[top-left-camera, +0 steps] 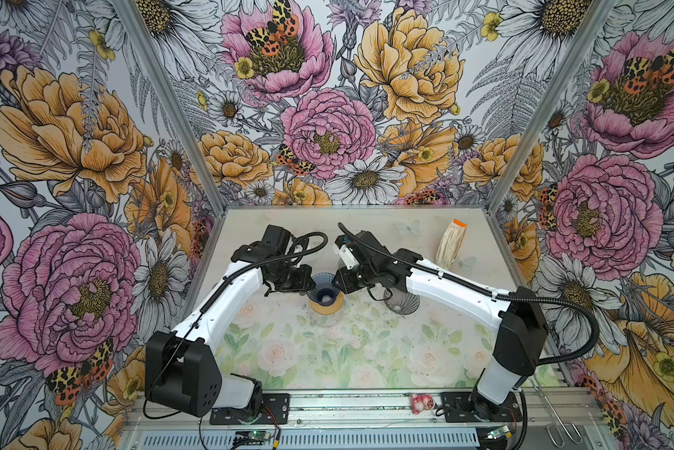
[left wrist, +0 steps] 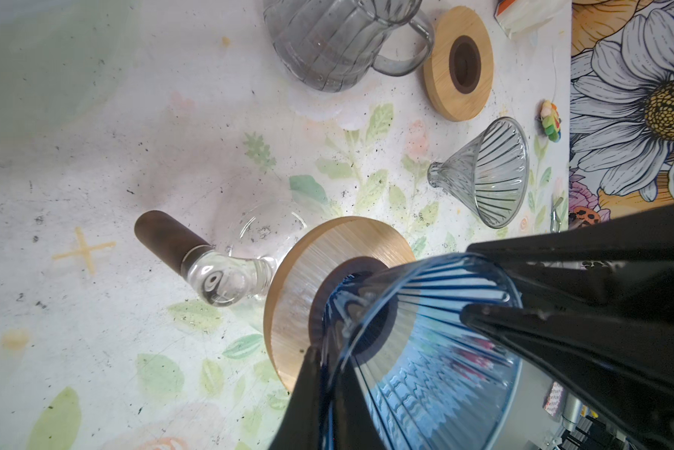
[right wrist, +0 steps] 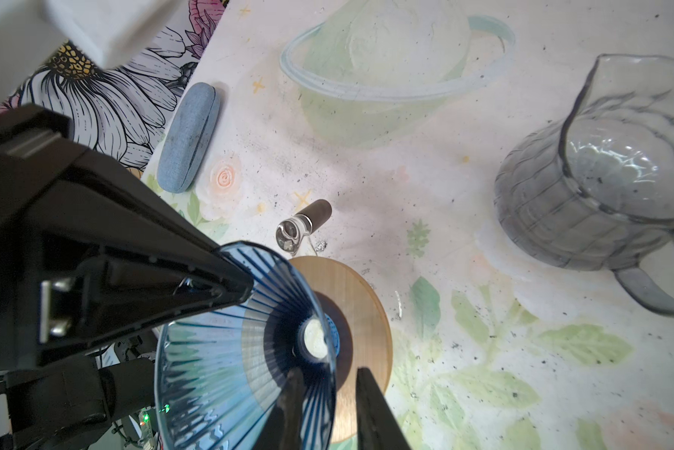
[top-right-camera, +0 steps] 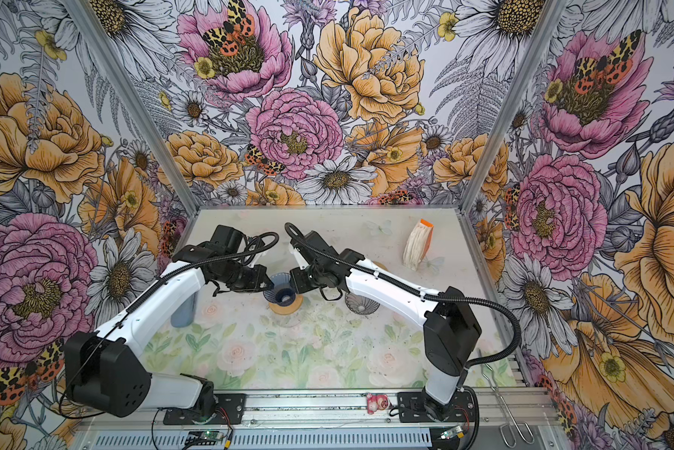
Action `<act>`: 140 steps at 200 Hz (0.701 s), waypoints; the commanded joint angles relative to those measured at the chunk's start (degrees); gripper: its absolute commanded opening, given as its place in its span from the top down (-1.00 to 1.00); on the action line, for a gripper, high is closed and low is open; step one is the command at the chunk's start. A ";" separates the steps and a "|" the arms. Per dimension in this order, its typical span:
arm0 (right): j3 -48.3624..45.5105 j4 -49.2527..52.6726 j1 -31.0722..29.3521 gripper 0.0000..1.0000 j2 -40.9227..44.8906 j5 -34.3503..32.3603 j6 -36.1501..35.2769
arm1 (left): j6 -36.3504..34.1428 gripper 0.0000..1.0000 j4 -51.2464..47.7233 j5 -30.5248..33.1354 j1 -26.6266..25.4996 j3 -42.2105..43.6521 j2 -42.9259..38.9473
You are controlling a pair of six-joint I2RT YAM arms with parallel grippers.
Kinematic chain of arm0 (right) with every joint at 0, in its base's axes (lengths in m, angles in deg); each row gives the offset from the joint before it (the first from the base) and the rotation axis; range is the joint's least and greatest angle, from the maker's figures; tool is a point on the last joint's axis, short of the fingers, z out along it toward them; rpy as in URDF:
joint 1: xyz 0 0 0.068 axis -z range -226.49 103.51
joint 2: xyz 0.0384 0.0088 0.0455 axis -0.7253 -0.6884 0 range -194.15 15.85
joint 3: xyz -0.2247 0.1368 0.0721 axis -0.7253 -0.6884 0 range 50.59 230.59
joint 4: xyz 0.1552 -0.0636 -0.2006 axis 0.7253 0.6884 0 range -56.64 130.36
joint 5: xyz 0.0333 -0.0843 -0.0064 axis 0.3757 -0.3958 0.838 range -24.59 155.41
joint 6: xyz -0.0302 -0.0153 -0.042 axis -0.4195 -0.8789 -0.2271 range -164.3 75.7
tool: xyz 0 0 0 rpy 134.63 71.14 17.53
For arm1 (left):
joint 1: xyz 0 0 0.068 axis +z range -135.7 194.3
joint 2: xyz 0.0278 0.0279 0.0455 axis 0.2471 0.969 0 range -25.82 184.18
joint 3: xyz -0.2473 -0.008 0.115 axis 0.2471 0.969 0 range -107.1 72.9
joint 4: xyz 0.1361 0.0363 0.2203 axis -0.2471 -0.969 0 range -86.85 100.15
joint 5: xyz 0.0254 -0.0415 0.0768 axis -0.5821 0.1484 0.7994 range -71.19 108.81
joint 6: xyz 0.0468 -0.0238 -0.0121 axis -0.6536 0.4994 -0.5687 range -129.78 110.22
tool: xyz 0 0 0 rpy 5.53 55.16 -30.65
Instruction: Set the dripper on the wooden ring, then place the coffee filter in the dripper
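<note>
Dripper sits on its wooden collar; I see left gripper pinching the nine-o'clock rim, right gripper spread astride three o'clock.

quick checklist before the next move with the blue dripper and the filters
1. left gripper jaws shut on blue dripper rim: ok
2. right gripper jaws shut on the opposite rim: not ok, apart, astride it
3. blue dripper tip seated in wooden ring: ok
4. filter inside blue dripper: not ok, none there
5. filter stack at back right: ok, neither gripper is near it
</note>
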 commanded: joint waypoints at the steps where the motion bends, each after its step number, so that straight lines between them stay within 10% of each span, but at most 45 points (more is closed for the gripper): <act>1: -0.64 0.79 -0.14 0.50 0.28 -0.49 -0.26 | 0.58 0.83 0.91 2.00 0.39 -0.63 1.09; 140: -3.16 1.06 1.95 0.57 0.43 0.74 1.78 | 0.42 0.85 -1.19 3.29 -0.52 -2.99 1.88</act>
